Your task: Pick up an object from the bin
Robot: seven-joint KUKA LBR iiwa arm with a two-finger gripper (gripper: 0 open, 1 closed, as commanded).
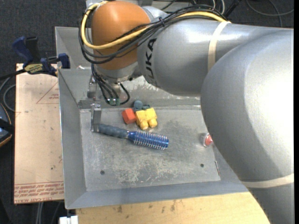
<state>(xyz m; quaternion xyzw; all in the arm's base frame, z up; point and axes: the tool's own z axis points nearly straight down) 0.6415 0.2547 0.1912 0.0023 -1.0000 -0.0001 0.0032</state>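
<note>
My gripper (96, 121) hangs below the orange wrist cover at the bin's back left, its tip right at the handle end of a blue hairbrush (135, 137). The brush lies flat on the bin floor, handle to the left and bristle head to the right. Just behind the brush sit a small orange block (128, 116), a yellow toy brick (146, 118) and a small blue-grey piece (138, 105), close together. Nothing can be made out held in the gripper.
A small red and white thing (207, 140) lies at the right, at the edge of the big grey arm that covers the bin's right side. The bin's sloped left wall stands close beside the gripper.
</note>
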